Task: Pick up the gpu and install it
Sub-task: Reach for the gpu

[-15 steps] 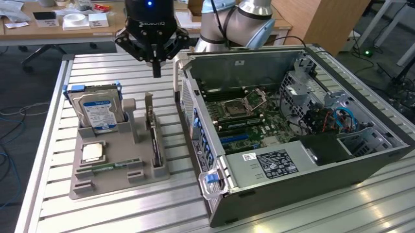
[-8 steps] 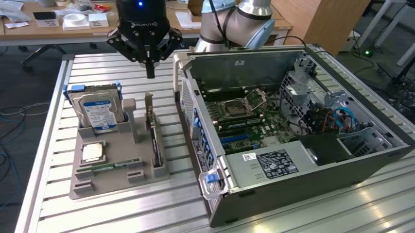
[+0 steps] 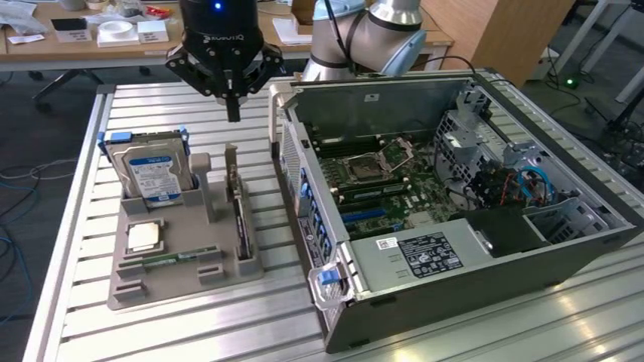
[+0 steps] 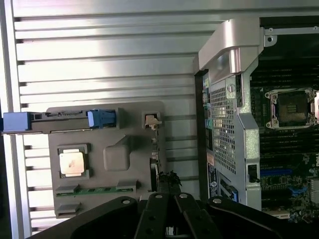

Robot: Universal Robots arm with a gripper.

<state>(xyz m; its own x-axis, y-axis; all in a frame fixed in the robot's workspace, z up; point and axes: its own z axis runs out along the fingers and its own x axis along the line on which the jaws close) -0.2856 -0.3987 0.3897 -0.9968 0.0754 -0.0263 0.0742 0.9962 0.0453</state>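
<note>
The gripper (image 3: 234, 113) hangs above the middle of the grey holder's gpu side, pointing straight down, its fingers pressed together and nothing between them. It touches nothing.

And there is the gpu (image 3: 238, 213), not yet picked up. It stands on its long edge in the slot along the holder's side, the side on the exterior view's right. That pose makes sense: a thin card parked upright offers its top edge to a pinch from above, and I judge the gripper sits roughly in line with that slot for this reason.

The other parts share the holder, each in its own seat. The hard drive (image 3: 151, 175) stands upright at the holder's far corner, on the exterior view's left. The processor (image 3: 146, 237) lies flat in a recess near the holder's middle, and the memory stick (image 3: 173, 260) lies in a narrow groove toward the near end. Separate seats keep them from knocking one another.

Just beside the holder, on the gpu's side, the computer case (image 3: 302, 177) lies on its side with the panel off. The motherboard (image 3: 397, 185) therefore faces up — open to an arm working from overhead. By my reading the pickup has not begun, so the install is all ahead.
</note>
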